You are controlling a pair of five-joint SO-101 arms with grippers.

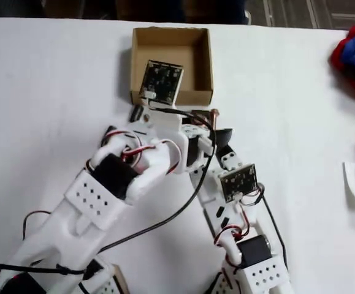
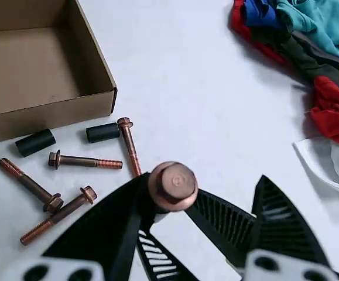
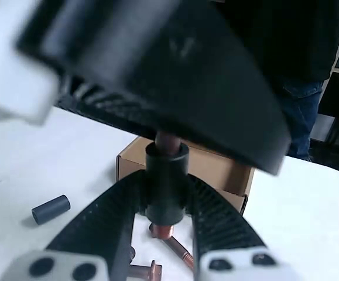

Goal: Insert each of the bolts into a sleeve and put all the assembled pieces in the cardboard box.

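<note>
Left gripper point(image 2: 169, 198) pinches the bolt point(image 2: 172, 186) at its head; right gripper point(image 3: 166, 196) is clamped on the sleeve point(image 3: 166, 170) — shank through the bore, tip out the far end, axes in line. Cardboard box point(image 1: 203, 61) sits just beyond, left arm nearer. Loose bolts point(image 2: 87, 161) and spare sleeves point(image 2: 36, 142) lie by its front wall — likely no obstacle.
</note>
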